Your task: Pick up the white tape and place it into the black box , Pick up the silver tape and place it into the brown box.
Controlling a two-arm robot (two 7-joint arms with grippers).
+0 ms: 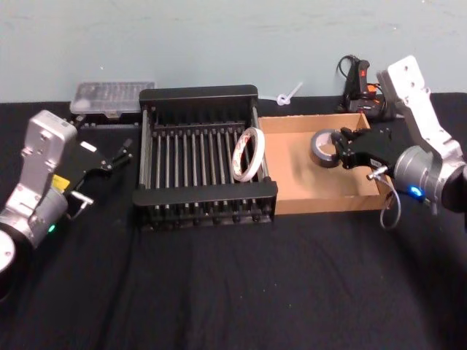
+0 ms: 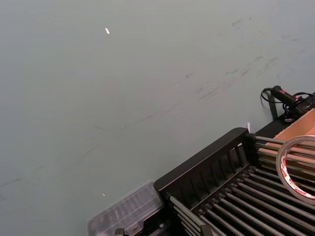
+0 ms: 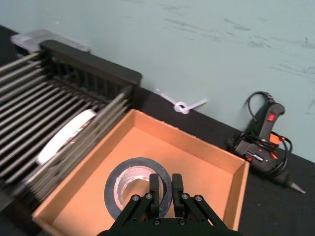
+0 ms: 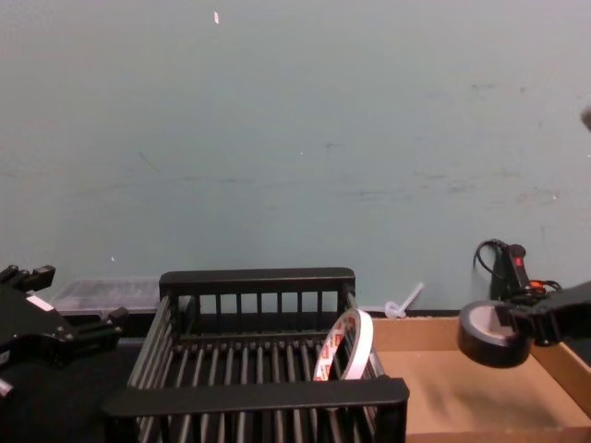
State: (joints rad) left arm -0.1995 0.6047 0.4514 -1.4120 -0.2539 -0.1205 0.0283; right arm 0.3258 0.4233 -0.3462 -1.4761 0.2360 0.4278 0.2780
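We hold the silver tape (image 1: 322, 148) clamped by its wall in our right pincer (image 1: 340, 148) above the brown box (image 1: 315, 200), ready to drop, while the white tape (image 1: 247, 154) already leans inside the black box (image 1: 204, 192) and our left pincer (image 1: 120, 156) rests apart beside it.

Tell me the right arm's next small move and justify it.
Probably lower and open. The right gripper is shut on the silver tape, held above the brown box floor. The white tape already leans inside the black box; the left gripper sits idle beside it.
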